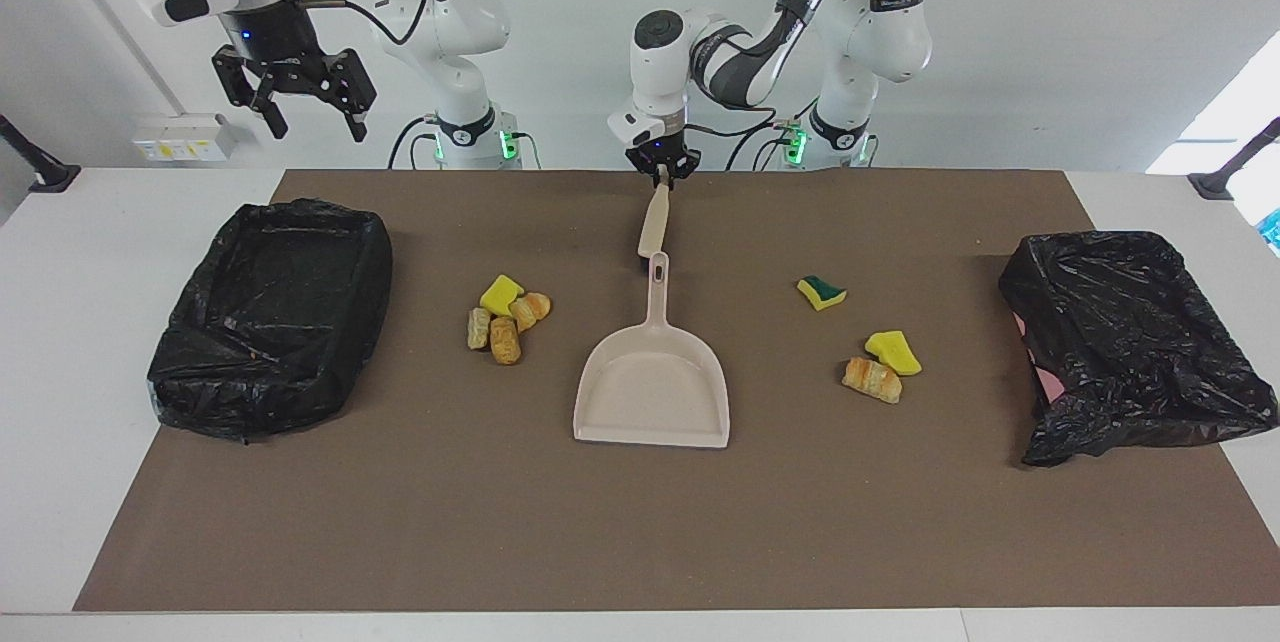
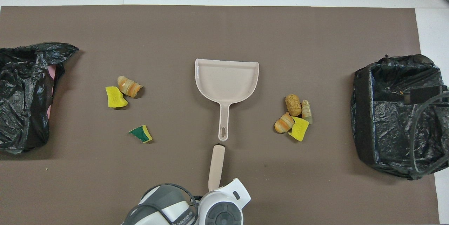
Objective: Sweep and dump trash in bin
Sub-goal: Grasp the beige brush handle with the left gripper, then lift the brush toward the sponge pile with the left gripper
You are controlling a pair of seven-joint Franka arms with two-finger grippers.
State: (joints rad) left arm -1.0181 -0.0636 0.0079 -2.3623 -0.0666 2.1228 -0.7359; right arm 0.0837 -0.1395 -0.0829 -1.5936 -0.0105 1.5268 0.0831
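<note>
Fingers of the left gripper (image 1: 661, 178) clamped on the upper end of a beige brush handle (image 1: 653, 227), which slants down to the brown mat (image 1: 640, 542) just beside the dustpan (image 1: 652, 392) handle tip. Right gripper (image 1: 303, 110) waits raised over the bench (image 1: 60, 342) near its bin, fingers apart, empty. Trash in two lots on the mat either side of the dustpan: four pieces (image 1: 508, 318) toward the right arm's black-lined bin (image 1: 268, 314), three pieces (image 1: 868, 342) toward the left arm's bagged bin (image 1: 1130, 342).
</note>
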